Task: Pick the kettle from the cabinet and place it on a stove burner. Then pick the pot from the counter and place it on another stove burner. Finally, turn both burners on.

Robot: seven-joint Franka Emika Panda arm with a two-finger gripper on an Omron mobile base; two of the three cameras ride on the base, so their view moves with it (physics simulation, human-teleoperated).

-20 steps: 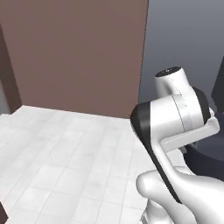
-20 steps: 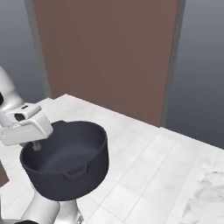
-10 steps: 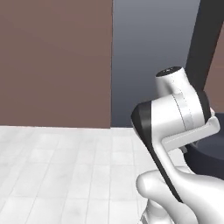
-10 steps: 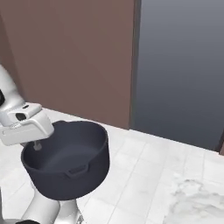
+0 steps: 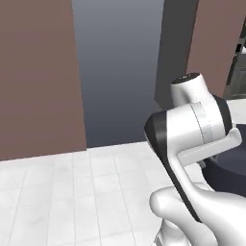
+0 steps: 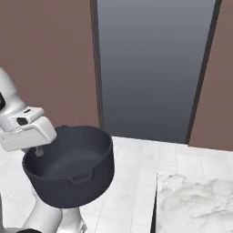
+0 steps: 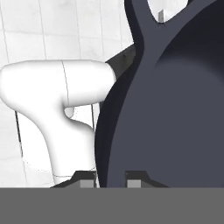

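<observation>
**Pot carried aloft while the base swings round**

The gripper (image 7: 111,180) is clenching the rim of the pot (image 6: 73,170): in the hand view its two dark finger tips are standing on either side of the pot's wall, one inside and one outside. In the right base view the dark, lidless pot is hanging level in the air beside the white arm, well above the pale tiled floor (image 5: 62,197), with one loop handle facing the camera.

Against the frames of a second ago, the whole backdrop is sliding sideways: the brown wall panel (image 5: 36,77) that was taking up the middle of both base views is now giving way to a tall grey-blue panel (image 6: 152,68). The pot and arm are keeping the same place in the picture, so it is the base that is turning, not the pot moving in the grip.

A corner of the marble counter (image 6: 195,200) is showing at the lower right of the right base view. Judging by this, the robot is hauling the pot toward the stove; setting it on a burner and turning the knobs are probably not yet done.
</observation>
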